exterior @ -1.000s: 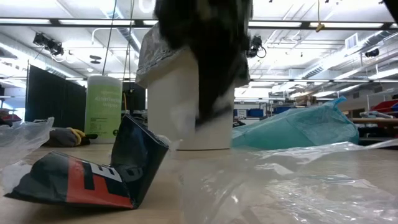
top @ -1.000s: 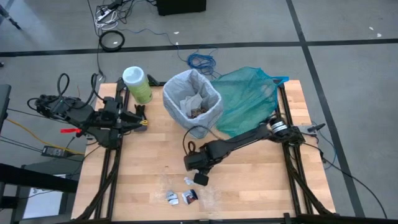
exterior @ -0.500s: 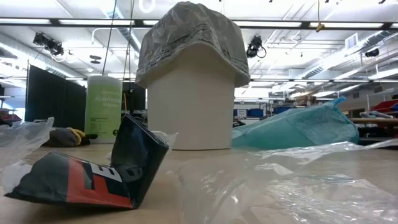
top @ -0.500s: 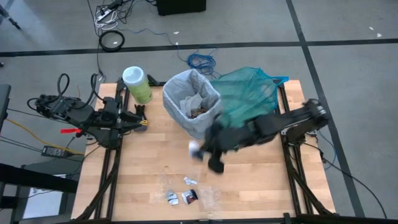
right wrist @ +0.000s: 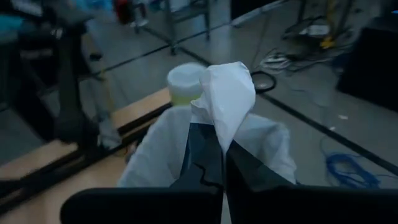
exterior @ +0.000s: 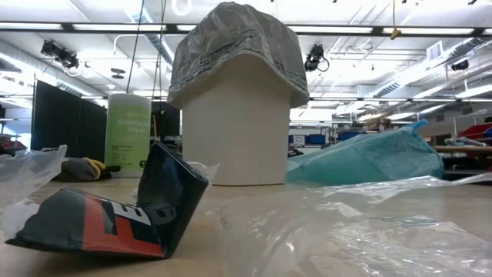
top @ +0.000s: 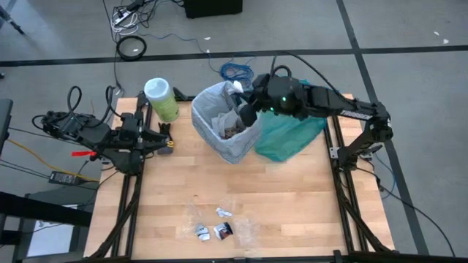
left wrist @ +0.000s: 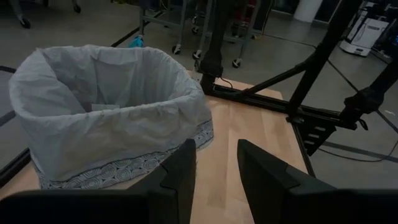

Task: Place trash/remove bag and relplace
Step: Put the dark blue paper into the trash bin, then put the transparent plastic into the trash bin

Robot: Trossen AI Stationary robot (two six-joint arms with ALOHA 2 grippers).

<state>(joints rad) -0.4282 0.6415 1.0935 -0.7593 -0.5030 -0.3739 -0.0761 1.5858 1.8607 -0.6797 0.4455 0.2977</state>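
Observation:
The bin [top: 227, 120], lined with the pale grey-white bag [left wrist: 106, 112], stands on its base at the table's far middle with scraps inside. My right gripper [top: 247, 111] hovers over the bin's right rim, shut on a white paper scrap [right wrist: 227, 99]. More trash [top: 216, 229] lies on the table near the front edge; in the low view one of these pieces is a dark wrapper [exterior: 115, 215]. My left gripper [left wrist: 216, 171] waits open at the table's left [top: 167, 140], pointing at the bin with nothing between its fingers. My right gripper pinches the lower part of the white paper scrap [right wrist: 217, 134] between its two fingers. The scrap's crumpled top sticks out beyond the fingertips. The fingers reach in from the table's right, slanting a little downward. The scrap is lifted clear, above the bin's opening.
A teal-green plastic bag [top: 292, 131] lies right of the bin, under my right arm. A green canister [top: 161, 98] stands at the far left. Clear plastic film [exterior: 369, 223] lies near the front edge. Bare wood [top: 219, 179] spreads between the bin and the scraps.
My right gripper has risen from the scraps near the front edge and swung toward the far edge until it is over the bin, carrying the white scrap. It has tipped from pointing down to nearly level. It has left the low view.

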